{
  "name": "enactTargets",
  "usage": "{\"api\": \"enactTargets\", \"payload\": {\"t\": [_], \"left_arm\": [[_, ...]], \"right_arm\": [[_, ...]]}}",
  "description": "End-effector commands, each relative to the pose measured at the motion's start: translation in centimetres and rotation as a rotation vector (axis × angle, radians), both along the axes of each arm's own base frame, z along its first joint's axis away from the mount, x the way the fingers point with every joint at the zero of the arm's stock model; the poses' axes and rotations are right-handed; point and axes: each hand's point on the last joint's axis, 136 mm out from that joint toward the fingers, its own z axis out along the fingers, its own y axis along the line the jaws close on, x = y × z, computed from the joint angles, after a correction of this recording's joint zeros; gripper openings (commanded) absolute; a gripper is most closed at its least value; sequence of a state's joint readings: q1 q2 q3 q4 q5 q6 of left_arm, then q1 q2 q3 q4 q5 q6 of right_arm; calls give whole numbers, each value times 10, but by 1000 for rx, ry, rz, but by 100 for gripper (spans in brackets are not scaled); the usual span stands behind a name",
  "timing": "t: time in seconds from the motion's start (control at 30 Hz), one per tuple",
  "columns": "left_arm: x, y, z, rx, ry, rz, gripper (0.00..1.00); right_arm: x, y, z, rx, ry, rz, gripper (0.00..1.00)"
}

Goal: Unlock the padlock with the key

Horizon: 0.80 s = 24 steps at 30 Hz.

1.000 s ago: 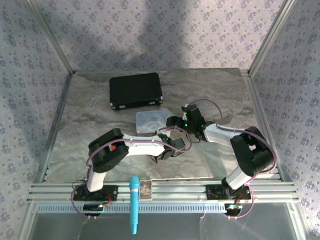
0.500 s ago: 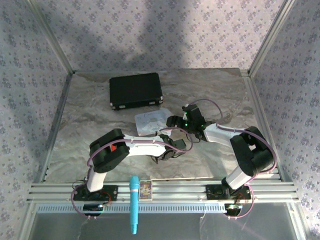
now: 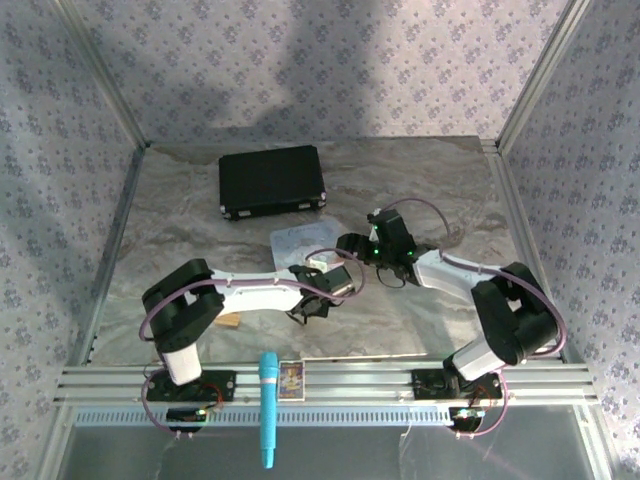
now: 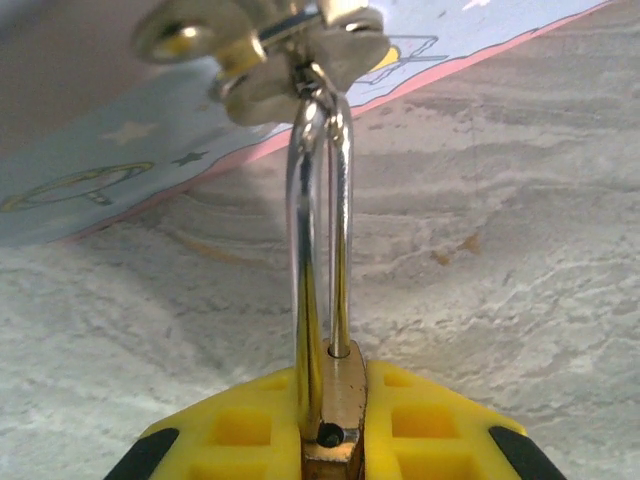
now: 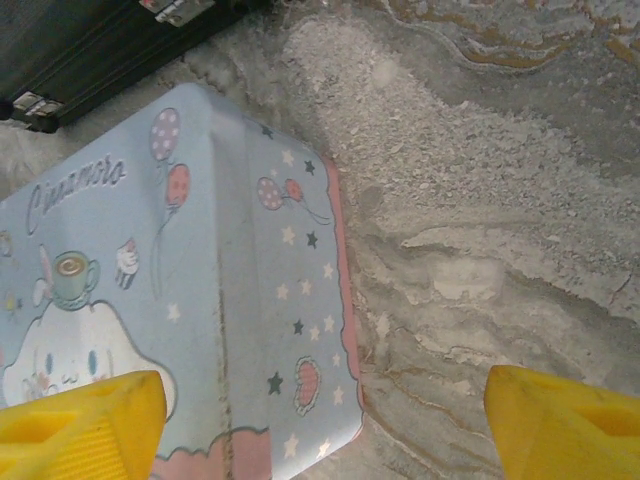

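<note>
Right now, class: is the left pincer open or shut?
Shut on the padlock: the left pincer's yellow fingers press against either side of its brass body.

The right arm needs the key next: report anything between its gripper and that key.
Nothing visible blocks it. The brass padlock sits clamped in the left gripper, the tiny silvery key atop its shackle, near the pale blue cartoon tin. The open right gripper hovers over that tin.

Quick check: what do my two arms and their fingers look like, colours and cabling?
The left arm and right arm both have white links between bulky black joints, with lilac cables looping alongside. A green light glows on the right wrist. The left fingers are yellow with recessed squares and black corners; the right fingers are yellow with recesses too.
</note>
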<state>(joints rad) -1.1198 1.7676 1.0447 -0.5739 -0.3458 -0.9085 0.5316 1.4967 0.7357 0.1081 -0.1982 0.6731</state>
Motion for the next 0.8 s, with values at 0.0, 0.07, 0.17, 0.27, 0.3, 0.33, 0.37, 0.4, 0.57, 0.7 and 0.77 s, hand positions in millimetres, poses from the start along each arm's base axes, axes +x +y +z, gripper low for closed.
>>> {"api": "enactTargets", "payload": {"t": [0.0, 0.07, 0.17, 0.27, 0.3, 0.33, 0.37, 0.4, 0.57, 0.7, 0.77], "left_arm": [[-7, -14, 2, -112, 60, -3, 7], [-9, -17, 1, -161, 88, 17, 6], [-10, -18, 3, -237, 120, 51, 4], [-9, -20, 9, -306, 138, 82, 4], [-8, -21, 10, -325, 144, 90, 3], [-8, -23, 12, -351, 152, 98, 2], [-8, -26, 14, -384, 162, 104, 2], [-8, -29, 16, -412, 173, 112, 2], [-10, -40, 18, -538, 246, 166, 0], [-12, -43, 23, -588, 271, 210, 1], [-13, -47, 26, -617, 290, 230, 1]], "right_arm": [[-6, -4, 10, -7, -39, 17, 85], [-9, -6, 17, 4, -72, 20, 85], [-17, -15, 24, 7, -110, 1, 85], [-32, -28, 20, -27, -158, -9, 83], [-37, -32, 17, -46, -174, -3, 82], [-44, -35, 13, -64, -186, 5, 81], [-53, -36, 9, -84, -198, 23, 79], [-60, -37, 5, -101, -208, 41, 78], [-102, -16, -4, -196, -323, 187, 63], [-128, 2, -4, -237, -442, 254, 57], [-135, 10, -8, -259, -459, 297, 57]]}}
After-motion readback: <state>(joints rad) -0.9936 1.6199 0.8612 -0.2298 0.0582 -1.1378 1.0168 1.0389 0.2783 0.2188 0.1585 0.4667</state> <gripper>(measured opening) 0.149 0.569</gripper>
